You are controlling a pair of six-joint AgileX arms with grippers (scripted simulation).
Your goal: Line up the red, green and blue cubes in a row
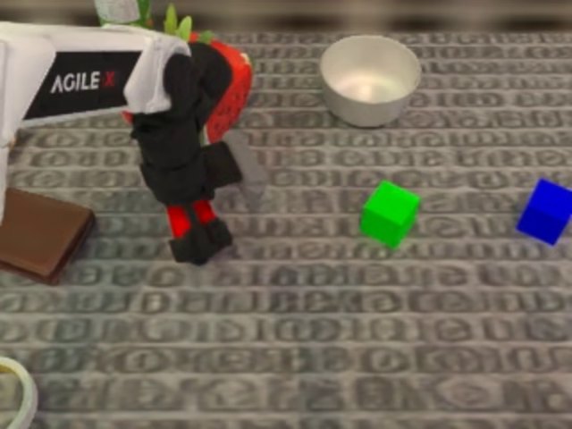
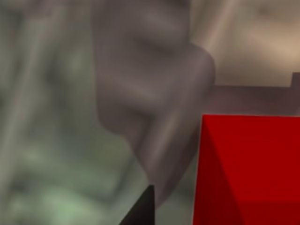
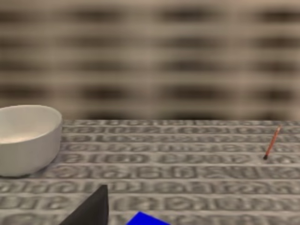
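Three cubes in play: the red cube (image 1: pixel 190 216) sits clamped between the left gripper (image 1: pixel 198 234) fingers at the table's left, the green cube (image 1: pixel 390 214) rests right of centre, and the blue cube (image 1: pixel 545 211) lies near the right edge. One white bowl (image 1: pixel 370 79) stands behind. The right gripper's state can't be told.

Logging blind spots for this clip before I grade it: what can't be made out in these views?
- Red cube: top view, mostly covered by the left gripper; whether it rests on the table or is lifted is unclear.
- Watermelon-patterned pot: top view, largely hidden behind the left arm.
- Right gripper: absent from the top view; only one dark finger shows in the right wrist view.
- Blue cube: cut off by the right wrist view's edge.
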